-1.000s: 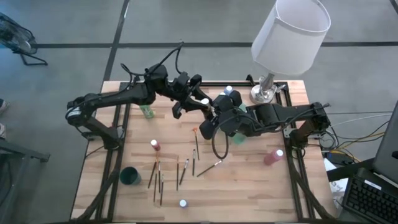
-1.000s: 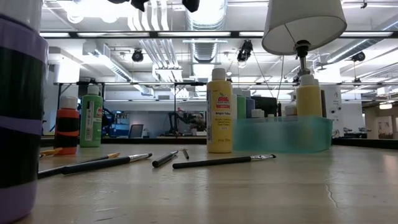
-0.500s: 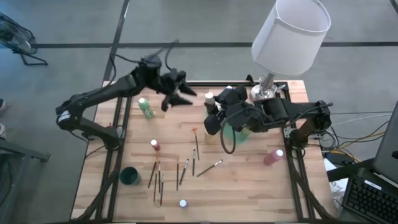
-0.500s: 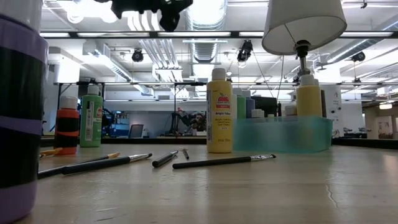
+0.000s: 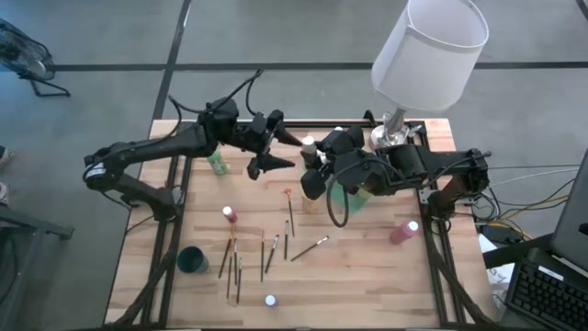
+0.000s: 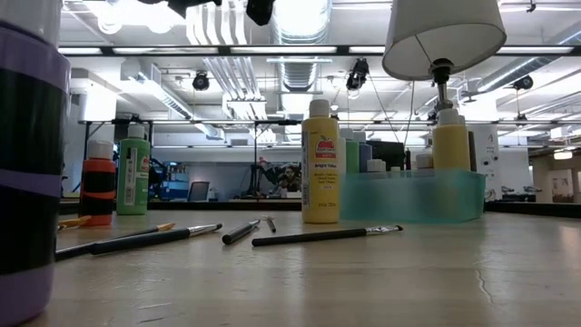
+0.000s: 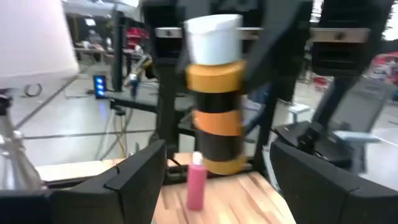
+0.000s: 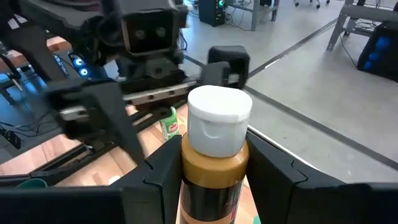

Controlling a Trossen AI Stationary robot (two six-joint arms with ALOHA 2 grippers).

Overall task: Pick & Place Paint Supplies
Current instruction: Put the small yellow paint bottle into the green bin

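An ochre paint bottle (image 8: pixel 214 163) with a black label and a white cap (image 5: pixel 310 144) is held upright in the air over the table's far middle, with my right gripper (image 5: pixel 312 162) shut on it. My left gripper (image 5: pixel 290 153) stands open just to the bottle's left, its fingers pointing level at the bottle and apart from it; its wrist view shows the bottle (image 7: pixel 214 118) ahead of the spread fingers. Several thin brushes (image 5: pixel 276 248) lie flat on the near half of the table. My right gripper pinches the bottle's ochre body (image 8: pixel 211 177) below the cap between its two fingers (image 8: pixel 163 180). The fingers come from the table's right side, slanting a little down. The bottle stands upright in the hold, lifted clear of the table.
A translucent green tray (image 6: pixel 413 195) with bottles lies under my right arm, with a yellow bottle (image 6: pixel 320 163) beside it. A green bottle (image 5: pixel 216 162), a red one (image 5: pixel 228 213), a pink one (image 5: pixel 404 232) and a dark green cup (image 5: pixel 192 260) stand around. A lamp (image 5: pixel 427 55) stands far right.
My left gripper has spread its fingers, let go of the ochre bottle and stayed just to its left. The bottle has stayed upright in my right gripper, which has carried it a little higher.
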